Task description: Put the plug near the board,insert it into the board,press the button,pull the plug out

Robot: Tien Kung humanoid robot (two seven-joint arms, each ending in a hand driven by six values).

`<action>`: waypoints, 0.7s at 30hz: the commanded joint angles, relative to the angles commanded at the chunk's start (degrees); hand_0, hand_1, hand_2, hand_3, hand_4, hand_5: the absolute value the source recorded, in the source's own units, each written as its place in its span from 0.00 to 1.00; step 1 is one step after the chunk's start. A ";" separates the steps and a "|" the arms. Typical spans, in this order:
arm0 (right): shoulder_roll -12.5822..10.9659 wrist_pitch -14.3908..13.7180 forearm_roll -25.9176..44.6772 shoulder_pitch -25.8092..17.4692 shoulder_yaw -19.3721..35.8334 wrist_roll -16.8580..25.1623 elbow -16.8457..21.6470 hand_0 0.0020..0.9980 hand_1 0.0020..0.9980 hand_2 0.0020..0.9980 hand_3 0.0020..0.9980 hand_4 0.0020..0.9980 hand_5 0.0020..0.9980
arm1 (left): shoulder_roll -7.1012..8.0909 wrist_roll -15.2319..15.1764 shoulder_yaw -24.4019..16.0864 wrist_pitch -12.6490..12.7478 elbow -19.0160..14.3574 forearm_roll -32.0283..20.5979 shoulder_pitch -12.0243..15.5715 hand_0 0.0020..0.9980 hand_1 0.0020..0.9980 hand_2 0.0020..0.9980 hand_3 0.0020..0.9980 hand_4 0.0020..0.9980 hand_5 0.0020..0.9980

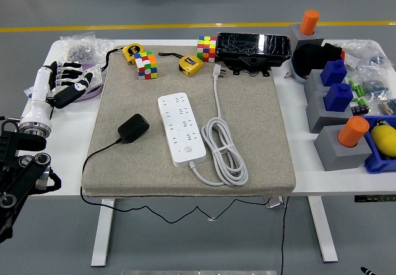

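Note:
A black plug adapter [133,128] lies on the grey felt mat [260,145], its thin black cable running off the mat's front left corner. Just to its right sits the white power strip [181,128], lengthwise, with its coiled white cord [224,151] beside it. My left hand [67,83] hovers over the table's left edge, well left of the plug, fingers spread and holding nothing. The right arm does not appear in the head view.
Two colourful cubes [146,64] [206,48], two yellow tape measures [191,64] and a black box [253,46] line the mat's far edge. Grey blocks with blue [339,96] and orange pegs [353,131] crowd the right side. Bagged parts [80,46] lie far left.

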 joint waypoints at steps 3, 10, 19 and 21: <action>0.03 -0.01 0.01 0.00 -0.06 0.01 -0.01 0.54 0.65 0.67 0.57 0.91 0.43 | 0.01 0.07 0.09 -0.07 -0.01 0.01 0.06 0.51 0.60 0.55 0.58 0.78 0.28; 0.11 -0.01 0.02 0.16 0.00 0.02 0.00 0.54 0.65 0.67 0.57 0.91 0.43 | 0.14 0.16 0.19 -0.15 -0.07 0.03 -0.22 0.51 0.60 0.55 0.58 0.78 0.28; 0.05 0.05 0.10 0.01 -0.29 -0.04 -0.05 0.54 0.65 0.67 0.57 0.91 0.43 | 0.38 0.42 0.79 -0.39 -0.05 0.02 -0.24 0.51 0.60 0.54 0.58 0.78 0.28; -0.01 0.04 0.12 0.03 -0.46 -0.03 -0.01 0.54 0.65 0.67 0.57 0.91 0.43 | 0.44 0.42 0.84 -0.41 -0.02 -0.02 -0.26 0.51 0.60 0.54 0.58 0.78 0.28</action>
